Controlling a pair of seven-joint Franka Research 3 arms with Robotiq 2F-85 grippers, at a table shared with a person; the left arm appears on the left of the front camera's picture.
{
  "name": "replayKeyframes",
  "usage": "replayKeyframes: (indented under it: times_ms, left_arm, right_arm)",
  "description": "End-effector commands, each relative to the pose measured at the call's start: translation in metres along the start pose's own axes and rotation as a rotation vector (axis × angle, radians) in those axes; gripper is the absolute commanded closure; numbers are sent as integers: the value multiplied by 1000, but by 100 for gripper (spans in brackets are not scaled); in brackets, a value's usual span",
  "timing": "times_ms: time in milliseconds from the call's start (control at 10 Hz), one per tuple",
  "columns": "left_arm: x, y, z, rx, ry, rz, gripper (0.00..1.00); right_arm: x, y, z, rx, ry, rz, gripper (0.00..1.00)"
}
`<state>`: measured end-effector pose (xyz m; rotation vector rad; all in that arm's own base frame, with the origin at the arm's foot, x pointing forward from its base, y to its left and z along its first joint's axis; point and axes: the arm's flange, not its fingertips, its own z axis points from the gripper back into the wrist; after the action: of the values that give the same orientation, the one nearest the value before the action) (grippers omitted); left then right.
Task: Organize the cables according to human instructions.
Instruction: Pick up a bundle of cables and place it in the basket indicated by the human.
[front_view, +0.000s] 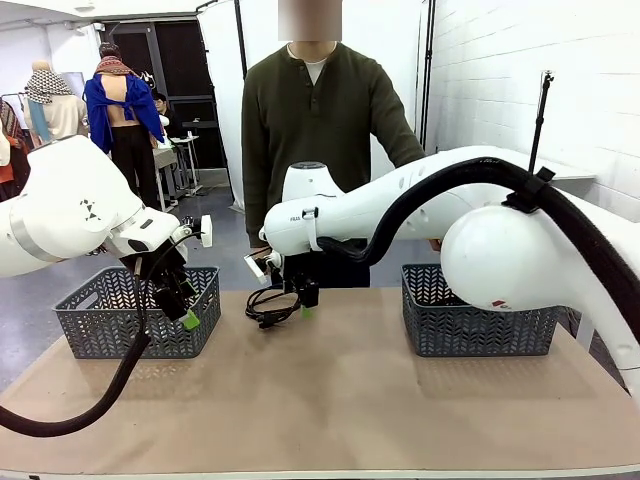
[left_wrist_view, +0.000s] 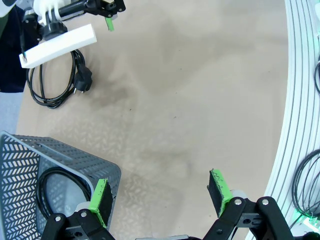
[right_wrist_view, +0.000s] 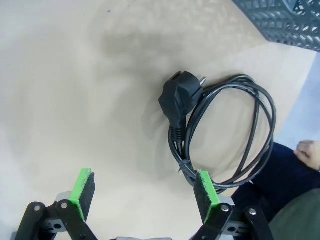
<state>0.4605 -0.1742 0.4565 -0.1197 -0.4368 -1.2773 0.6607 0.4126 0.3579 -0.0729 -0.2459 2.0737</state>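
One cable (front_view: 266, 308) lies coiled on the tan table, far middle, in front of the human (front_view: 318, 130). My right gripper (front_view: 298, 308) hangs open just above its right side. In the right wrist view the cable (right_wrist_view: 257, 125) and its plug (right_wrist_view: 181, 93) lie ahead of the open gripper (right_wrist_view: 144, 189), with the right-hand pad (right_wrist_view: 205, 189) over the loop's near edge. My left gripper (front_view: 180, 312) is open beside the left basket (front_view: 90, 320). From the left wrist the gripper (left_wrist_view: 160, 195) is empty, and a second cable (left_wrist_view: 47, 192) rests inside the basket (left_wrist_view: 65, 160).
A matching grey basket (front_view: 480, 325) stands at the right of the table. The human's hand (right_wrist_view: 309, 152) hangs beyond the far edge near the cable. The near half of the table is open room. My right arm reaches across the middle.
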Motion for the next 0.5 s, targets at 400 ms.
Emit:
replayKeyframes:
  times_ms: [400]
  left_arm:
    - [1, 0, 3, -8, 8, 0, 0]
  right_arm:
    - [1, -35, -18, 22, 67, 1, 0]
